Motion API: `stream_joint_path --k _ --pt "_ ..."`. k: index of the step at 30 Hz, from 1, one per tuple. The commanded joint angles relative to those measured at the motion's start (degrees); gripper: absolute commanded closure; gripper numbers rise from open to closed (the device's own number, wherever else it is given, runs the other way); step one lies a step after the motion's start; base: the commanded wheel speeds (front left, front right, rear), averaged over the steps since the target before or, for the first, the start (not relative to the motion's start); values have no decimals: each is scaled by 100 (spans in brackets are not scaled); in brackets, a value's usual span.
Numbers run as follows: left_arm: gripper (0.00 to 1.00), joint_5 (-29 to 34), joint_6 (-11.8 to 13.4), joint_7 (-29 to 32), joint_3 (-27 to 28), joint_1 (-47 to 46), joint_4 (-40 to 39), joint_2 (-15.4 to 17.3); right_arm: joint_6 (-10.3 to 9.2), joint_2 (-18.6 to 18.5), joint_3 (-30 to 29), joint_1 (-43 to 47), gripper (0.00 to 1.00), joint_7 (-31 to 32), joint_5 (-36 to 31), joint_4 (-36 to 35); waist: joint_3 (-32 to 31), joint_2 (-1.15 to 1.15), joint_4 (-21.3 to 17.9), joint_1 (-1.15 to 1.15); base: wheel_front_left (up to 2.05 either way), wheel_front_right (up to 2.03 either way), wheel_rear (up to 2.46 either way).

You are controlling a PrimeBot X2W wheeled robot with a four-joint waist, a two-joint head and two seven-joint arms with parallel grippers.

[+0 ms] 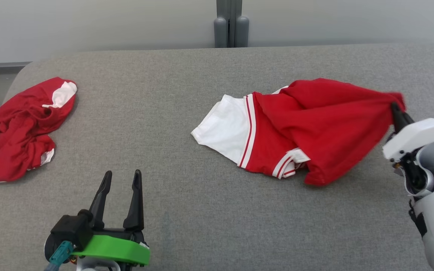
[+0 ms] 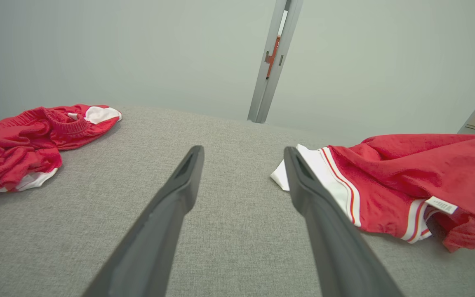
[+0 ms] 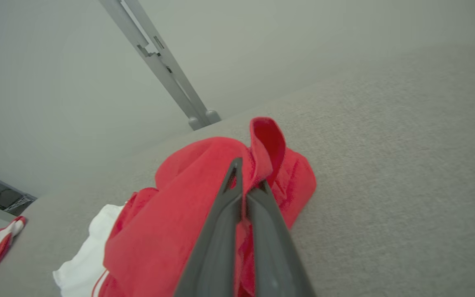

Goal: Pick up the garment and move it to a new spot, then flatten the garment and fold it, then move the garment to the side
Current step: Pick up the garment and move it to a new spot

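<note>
Red-and-white garment point(image 1: 315, 124) lies bunched on grey upholstered surface point(image 1: 202, 218); right gripper point(image 1: 394, 107) pinches its raised red edge. Left gripper point(image 1: 121, 177) spread, empty, well apart. Second red garment point(image 1: 21, 131) far left.

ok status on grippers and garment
Right gripper shut on red-and-white fabric garment, corner lifted. Left gripper open, empty. Crumpled red garment far left, apart.

No text reads clearly. One small white sewn-in tag point(image 2: 441, 205) sits at the near hem of the red and white fabric garment point(image 2: 406, 177), right side of the scene. It carries rows of tiny grey print, too small to make out.
</note>
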Motion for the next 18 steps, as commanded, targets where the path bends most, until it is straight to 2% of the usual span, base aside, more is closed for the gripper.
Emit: stream_joint_path --k 1,5,6,7,12,15,18 --pt "0 -48 -12 4 25 35 -18 18 6 104 -304 6 100 -107 -171 193 47 0 28 0 0 0 0" --pt "0 11 -11 4 81 23 -32 17 4 261 -1341 -57 100 -310 -795 801 118 0 -7 0 0 0 0" --pt "0 22 -12 5 93 3 -34 17 4 288 -1578 -69 11 -351 -1019 925 129 0 -17 0 0 0 0" --pt "0 26 -11 4 101 -19 -35 17 3 297 -1778 -70 0 -380 -1264 1047 137 0 -27 0 0 0 0" --pt "0 33 -11 4 106 -76 -23 19 4 361 -2500 55 0 -480 -2600 1194 126 0 -72 0 0 0 0" --pt "0 4 -11 4 112 -68 -17 18 4 484 -2660 243 0 -627 -3388 784 88 0 -101 0 0 0 0" --pt "0 -20 -11 5 161 -11 -5 18 4 723 -2470 555 0 -939 -3912 106 24 0 -157 0 0 0 0"
